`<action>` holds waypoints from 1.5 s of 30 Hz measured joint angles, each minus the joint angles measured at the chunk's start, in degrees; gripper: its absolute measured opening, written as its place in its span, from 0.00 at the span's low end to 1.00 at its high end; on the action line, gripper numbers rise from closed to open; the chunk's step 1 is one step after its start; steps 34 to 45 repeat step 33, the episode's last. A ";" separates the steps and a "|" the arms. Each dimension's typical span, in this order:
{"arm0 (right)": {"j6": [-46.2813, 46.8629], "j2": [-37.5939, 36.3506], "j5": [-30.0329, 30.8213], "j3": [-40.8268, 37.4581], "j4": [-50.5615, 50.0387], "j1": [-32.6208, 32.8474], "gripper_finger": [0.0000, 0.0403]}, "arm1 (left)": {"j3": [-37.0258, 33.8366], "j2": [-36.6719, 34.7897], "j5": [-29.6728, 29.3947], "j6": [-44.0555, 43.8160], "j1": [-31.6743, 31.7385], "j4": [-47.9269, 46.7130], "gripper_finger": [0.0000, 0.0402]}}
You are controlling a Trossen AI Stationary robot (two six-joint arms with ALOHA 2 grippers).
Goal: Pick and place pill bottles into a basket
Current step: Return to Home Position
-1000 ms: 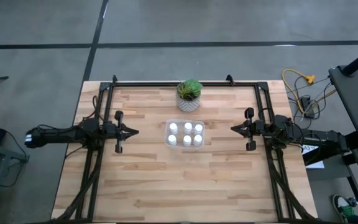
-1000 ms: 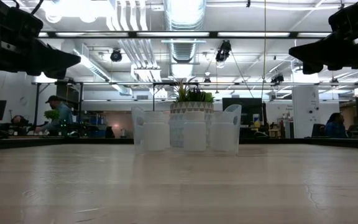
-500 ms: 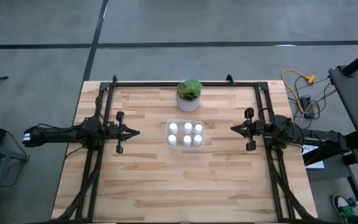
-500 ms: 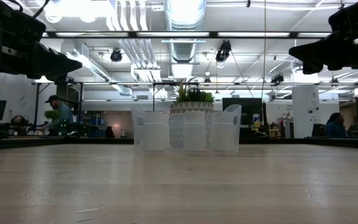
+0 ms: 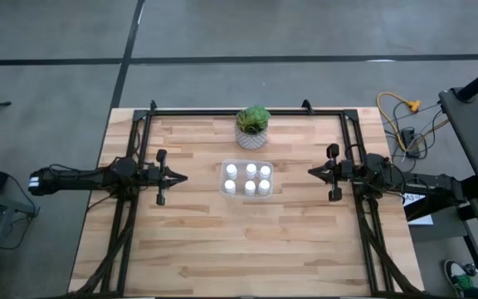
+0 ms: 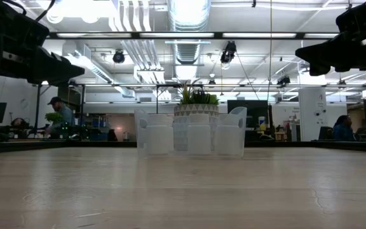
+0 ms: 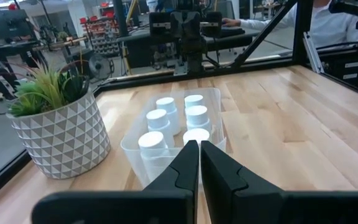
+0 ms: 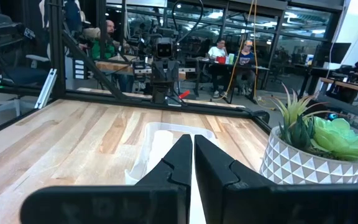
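Observation:
Several white pill bottles [image 5: 247, 178] stand upright inside the clear tray [image 5: 223, 179] at the table's middle; they also show in the left wrist view [image 7: 166, 121] and the low view [image 6: 199, 138]. My left gripper [image 5: 182, 176] is shut and empty, held above the table left of the tray. My right gripper [image 5: 310, 172] is shut and empty, above the table right of the tray. Both point toward the tray.
A white patterned pot with a green plant [image 5: 253, 127] stands just behind the tray toward the far edge. Black frame rails [image 5: 139, 149] run along the table's left, right and far sides. Bare wood [image 5: 247, 249] lies between the tray and the near edge.
My left gripper has come down slightly, still shut. The tray and bottles have stayed put.

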 joint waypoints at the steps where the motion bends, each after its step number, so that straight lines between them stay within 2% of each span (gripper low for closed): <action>1: 0.00 0.00 0.00 -0.01 0.00 0.01 0.02 | 0.00 0.10 0.00 0.00 -0.01 0.00 0.00; 45: 0.00 0.01 -0.01 -0.02 0.00 0.01 0.02 | 0.00 1.14 0.00 0.00 0.00 0.00 0.00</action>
